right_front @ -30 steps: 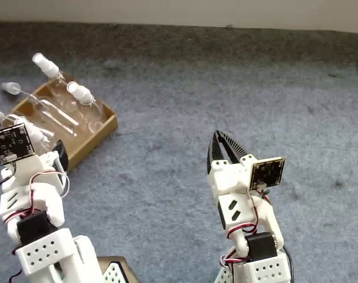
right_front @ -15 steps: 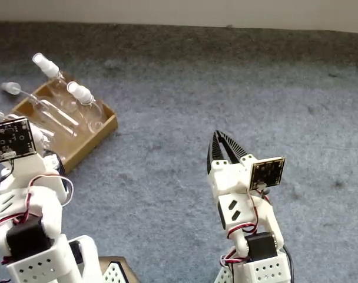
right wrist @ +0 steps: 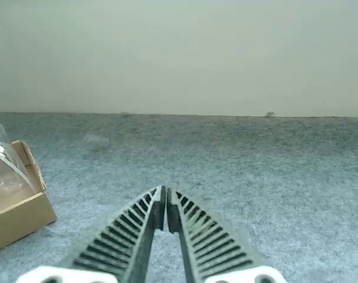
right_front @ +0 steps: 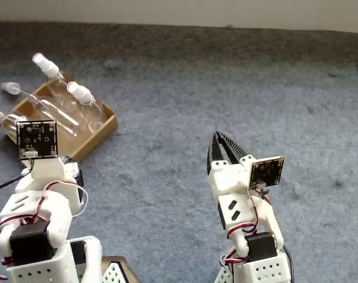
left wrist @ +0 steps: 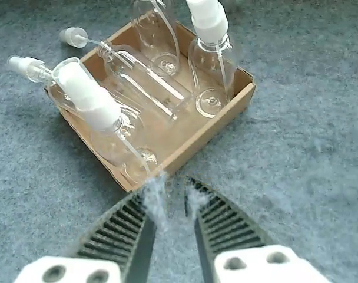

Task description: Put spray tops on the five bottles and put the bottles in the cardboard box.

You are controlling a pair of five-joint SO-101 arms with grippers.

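Observation:
The cardboard box (left wrist: 217, 127) lies on the grey carpet, holding several clear bottles with white spray tops. One bottle (left wrist: 211, 56) leans on the box's far corner, and another (left wrist: 117, 132) lies by the near wall with its big white top (left wrist: 88, 97) up. A third bottle (left wrist: 146, 82) lies flat down the middle. My left gripper (left wrist: 174, 186) hovers just outside the box's near corner, slightly open and holding nothing. In the high view the box (right_front: 99, 137) is at the left. My right gripper (right_front: 218, 137) is shut and empty over bare carpet near the middle, also seen as the right gripper (right wrist: 165, 191).
Two spray tops (right_front: 11, 88) stick out past the box's left rim. The pale wall (right wrist: 179, 53) runs along the far edge of the carpet. Open carpet (right_front: 273, 100) spreads to the right of the box and around the right arm.
The left arm has drawn back from the box and swung a little right. The right arm has not moved.

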